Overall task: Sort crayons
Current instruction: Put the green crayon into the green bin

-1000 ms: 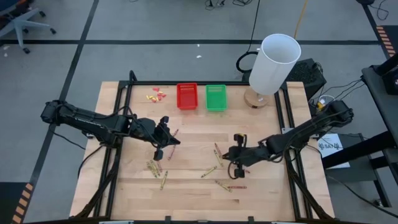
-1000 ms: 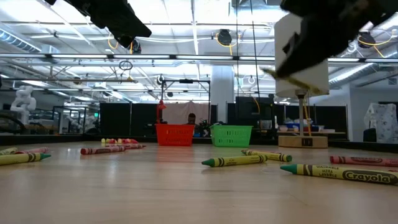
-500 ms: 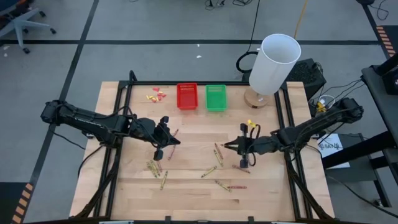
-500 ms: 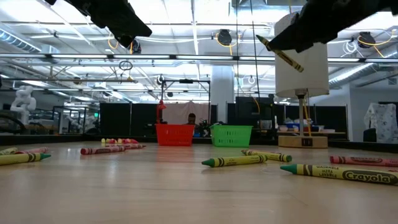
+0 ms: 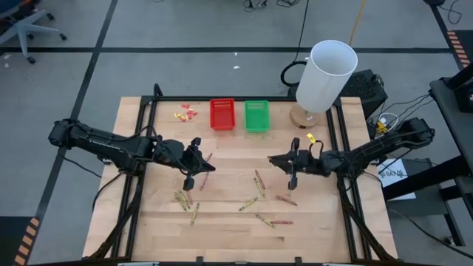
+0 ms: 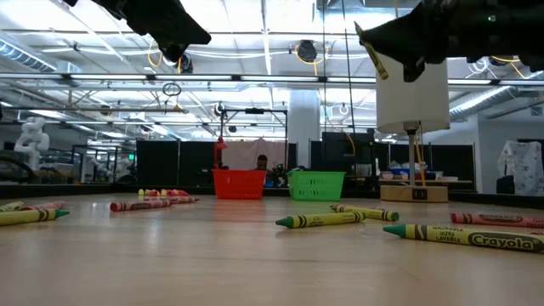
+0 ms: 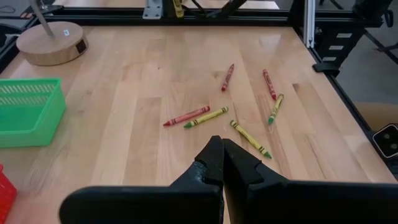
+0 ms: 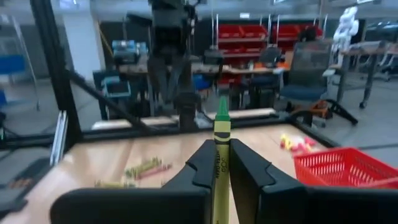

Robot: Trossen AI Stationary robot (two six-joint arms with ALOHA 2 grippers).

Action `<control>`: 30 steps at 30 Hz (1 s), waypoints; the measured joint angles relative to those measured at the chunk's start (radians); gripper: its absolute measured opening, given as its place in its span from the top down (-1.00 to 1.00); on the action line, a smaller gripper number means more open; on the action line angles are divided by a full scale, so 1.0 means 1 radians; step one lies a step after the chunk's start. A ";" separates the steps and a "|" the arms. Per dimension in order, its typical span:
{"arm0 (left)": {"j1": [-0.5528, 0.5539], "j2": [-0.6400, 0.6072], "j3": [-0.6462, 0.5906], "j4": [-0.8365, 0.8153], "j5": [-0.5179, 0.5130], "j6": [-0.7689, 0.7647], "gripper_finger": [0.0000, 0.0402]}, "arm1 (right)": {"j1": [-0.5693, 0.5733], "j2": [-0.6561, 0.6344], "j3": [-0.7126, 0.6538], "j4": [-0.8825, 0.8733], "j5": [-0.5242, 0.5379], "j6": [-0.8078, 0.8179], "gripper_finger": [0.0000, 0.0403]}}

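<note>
Worktop (image 5: 229, 159) of pale planked wood carries everything, framed by black metal rails. Since a second ago the right gripper (image 5: 291, 164) has risen off the boards and swung toward the baskets, turning from pointing down to lying nearly level; the left gripper (image 5: 196, 164) has not moved, its fingers pressed together on nothing.

Beyond the right gripper, toward the far edge, stand two small mesh baskets side by side: the red basket (image 5: 222, 114) and the green basket (image 5: 256, 116), both of slotted plastic. A tall white cylinder lamp (image 5: 325, 75) on a round wooden base sits near the right arm.

The right gripper is clamped narrowly on a yellow-green crayon (image 8: 220, 155), a thin paper-wrapped stick with a green cone tip sticking out past the fingertips. The other crayons (image 5: 257, 181), reddish-brown and yellow-green, lie scattered flat on the boards below and between the two grippers, with a small cluster (image 5: 185, 201) just beneath the left gripper.
</note>
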 joint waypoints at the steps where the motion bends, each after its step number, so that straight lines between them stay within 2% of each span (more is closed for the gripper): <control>1: 0.000 0.000 0.000 -0.001 -0.003 0.000 1.00 | -0.005 0.000 0.000 0.010 -0.018 -0.002 0.91; 6: 0.000 0.000 0.000 -0.002 -0.015 0.000 1.00 | -0.017 0.000 0.000 0.050 -0.069 -0.008 0.91; 16: 0.000 0.000 0.000 -0.002 -0.019 0.000 1.00 | -0.017 0.000 0.000 0.049 -0.068 -0.063 0.91; 20: 0.000 0.000 0.000 -0.002 -0.019 0.000 1.00 | -0.017 0.000 0.000 0.049 -0.068 -0.145 0.91; 30: 0.000 0.000 0.000 -0.002 -0.019 0.000 1.00 | -0.017 0.000 0.000 0.039 -0.071 -0.467 0.91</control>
